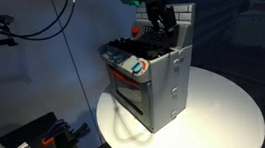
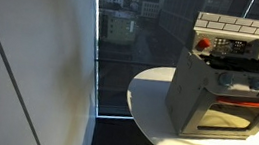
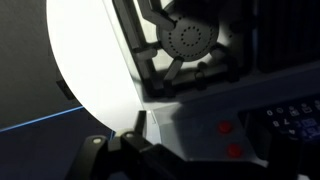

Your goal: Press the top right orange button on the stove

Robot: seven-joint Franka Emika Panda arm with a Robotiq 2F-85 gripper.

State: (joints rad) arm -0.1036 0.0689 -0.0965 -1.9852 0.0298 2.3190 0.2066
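Jaws over stove (image 1: 160, 89) rear burner (image 3: 188, 40); gap, contact unclr.

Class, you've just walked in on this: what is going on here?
A robot arm holds its tool above the back of a small grey toy stove, which stands on a round white table. The wrist view looks down on a black burner with two red-orange buttons nearby. Nothing shows a button being pressed yet, and whether the tool is open or shut cannot be told.
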